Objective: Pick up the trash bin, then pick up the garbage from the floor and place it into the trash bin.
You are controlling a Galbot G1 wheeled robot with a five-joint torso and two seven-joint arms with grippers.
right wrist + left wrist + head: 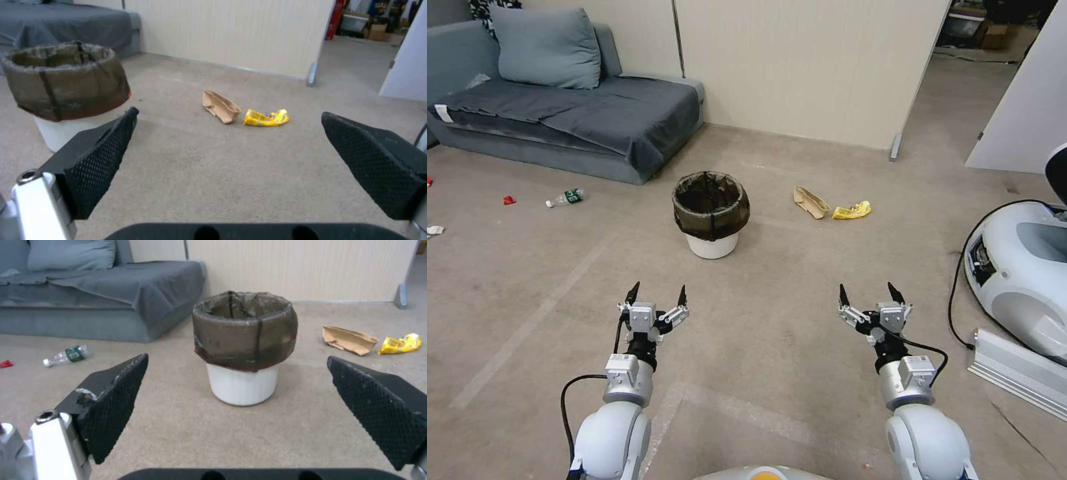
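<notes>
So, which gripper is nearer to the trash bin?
Left. The left gripper is just short of the trash bin, slightly to its left, jaws open. The right gripper is further off to its right, also open.

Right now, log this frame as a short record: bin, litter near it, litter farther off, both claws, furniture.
bin: trash bin upright on the floor, dark liner folded over its rim, not held
litter right of bin: tan carton beside yellow wrapper
litter left of bin: clear bottle lying near the sofa, small red scrap further left
left claw: left claw open, empty, short of the bin
right claw: right claw open, empty, above bare carpet
contact: none with any task item
</notes>
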